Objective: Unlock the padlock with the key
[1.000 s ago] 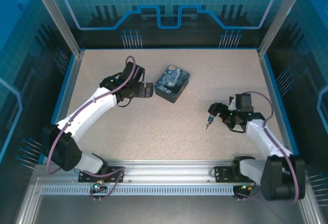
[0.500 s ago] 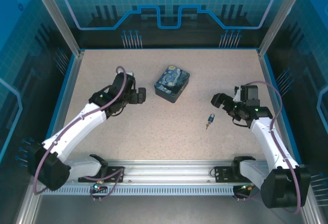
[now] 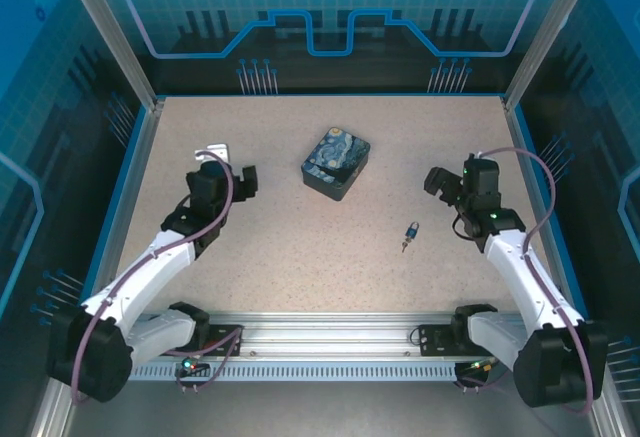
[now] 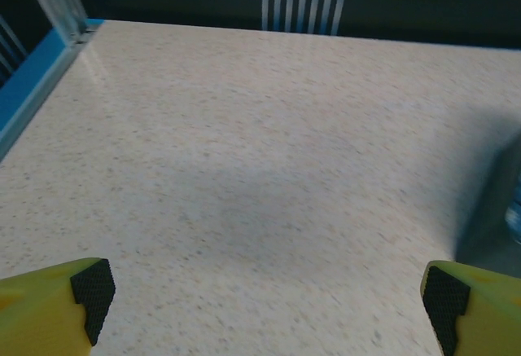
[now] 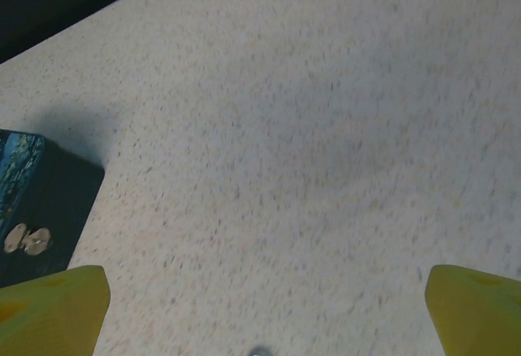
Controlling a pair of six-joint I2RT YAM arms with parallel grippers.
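Resting on the speckled bench (image 3: pixel 300 247), the padlock (image 3: pixel 411 229) lies right of the night-sky box (image 3: pixel 336 163) and nearer the arm bases, well apart from it. The key (image 3: pixel 405 245) shows as a dark sliver touching or just beside the padlock's near end; too small to tell if it is in the keyhole. Nothing grips either one.

Left claw (image 3: pixel 235 169) hangs left of the box, apart from it, jaws spread wide and holding nothing. In the left wrist view the left claw (image 4: pixel 267 307) has its yellow fingers (image 4: pixel 49 307) at the two bottom corners with bare bench between them.

Right claw (image 3: pixel 437 179) sits right of the box, farther back than the padlock, also wide open and empty. In the right wrist view the right claw (image 5: pixel 269 323) looks over bare bench, with a corner of the box (image 5: pixel 32 201) at the left edge, beyond its left finger.
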